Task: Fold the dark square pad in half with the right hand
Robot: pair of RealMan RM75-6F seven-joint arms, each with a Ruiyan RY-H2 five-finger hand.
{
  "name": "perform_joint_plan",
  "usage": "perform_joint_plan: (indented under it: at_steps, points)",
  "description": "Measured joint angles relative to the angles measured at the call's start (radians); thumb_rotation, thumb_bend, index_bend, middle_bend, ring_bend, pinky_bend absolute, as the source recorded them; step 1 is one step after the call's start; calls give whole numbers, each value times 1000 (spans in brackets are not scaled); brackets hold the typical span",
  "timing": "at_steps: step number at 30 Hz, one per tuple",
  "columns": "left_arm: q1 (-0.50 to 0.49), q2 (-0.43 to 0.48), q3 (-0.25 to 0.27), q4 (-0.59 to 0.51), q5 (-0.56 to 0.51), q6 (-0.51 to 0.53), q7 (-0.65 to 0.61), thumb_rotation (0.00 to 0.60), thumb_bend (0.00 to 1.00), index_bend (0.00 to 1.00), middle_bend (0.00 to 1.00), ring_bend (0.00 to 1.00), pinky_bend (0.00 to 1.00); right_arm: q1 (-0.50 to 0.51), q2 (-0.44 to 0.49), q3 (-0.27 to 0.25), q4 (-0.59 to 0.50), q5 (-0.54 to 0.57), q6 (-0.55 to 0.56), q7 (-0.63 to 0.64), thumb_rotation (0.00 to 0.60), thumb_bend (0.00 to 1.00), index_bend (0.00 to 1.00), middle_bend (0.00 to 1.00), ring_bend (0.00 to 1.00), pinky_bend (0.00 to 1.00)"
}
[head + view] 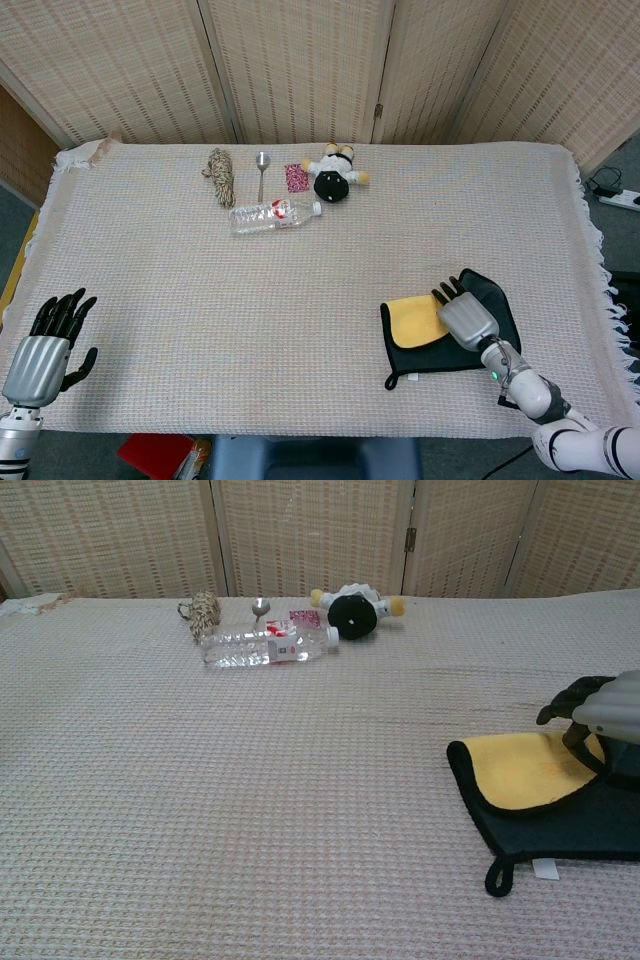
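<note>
The dark square pad (430, 355) (570, 830) lies at the table's front right, its far edge turned over toward me so a yellow underside (414, 319) (520, 768) shows. My right hand (462, 317) (598, 720) grips that raised far edge above the pad's middle, fingers curled around it. A small loop and white tag (544, 869) hang at the pad's near left corner. My left hand (45, 345) is held open above the table's front left corner, seen only in the head view and holding nothing.
Along the far side lie a rope bundle (220, 176), a spoon (261, 172), a pink packet (296, 177), a plush toy (334, 173) and a plastic bottle (273, 214) on its side. The woven tablecloth (200, 300) covers the whole table.
</note>
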Motion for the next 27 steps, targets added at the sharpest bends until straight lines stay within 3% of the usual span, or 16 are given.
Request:
perform_joint_plan:
  at_steps: [16, 27]
  points:
    - [3, 2, 1, -5, 6, 7, 5, 600, 505, 0, 0, 0, 0, -31, 73, -25, -121, -70, 45, 14, 600, 495, 646, 143, 63, 0]
    - [1, -4, 3, -4, 6, 0, 15, 600, 505, 0, 0, 0, 0, -46, 94, -58, -140, -106, 24, 15, 600, 496, 646, 143, 67, 0]
